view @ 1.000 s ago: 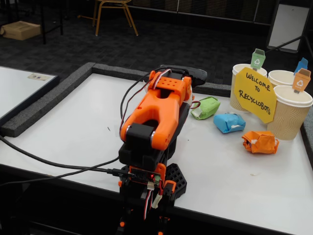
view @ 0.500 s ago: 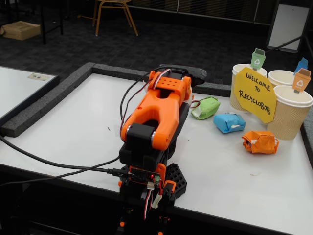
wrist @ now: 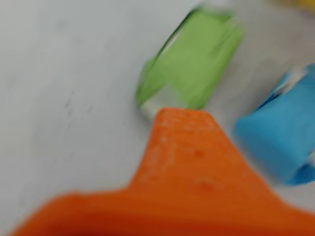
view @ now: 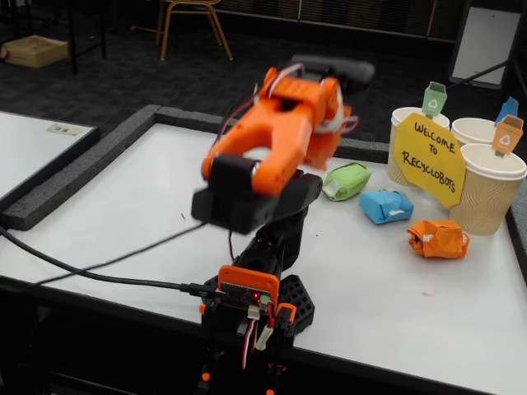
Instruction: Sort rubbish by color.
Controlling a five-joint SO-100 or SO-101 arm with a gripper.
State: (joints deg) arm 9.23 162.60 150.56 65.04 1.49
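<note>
Three crumpled paper wads lie on the white table (view: 123, 206). In the fixed view the green wad (view: 346, 181) is furthest left, the blue wad (view: 386, 206) is to its right, and the orange wad (view: 439, 239) is nearest the cups. The orange arm reaches toward them, and its gripper (view: 327, 152) hovers blurred just left of and above the green wad. In the wrist view one orange finger (wrist: 182, 147) points at the green wad (wrist: 192, 61), its tip at the wad's near edge, with the blue wad (wrist: 280, 140) to the right. The second finger is hidden.
Three beige paper cups (view: 486, 193) stand at the table's right rear with green, blue and orange tags. A yellow "Welcome to Recyclobots" sign (view: 428, 160) leans on them. A black cable (view: 99, 276) crosses the table to the arm's base (view: 251, 300). A grey foam border (view: 74, 177) edges the table.
</note>
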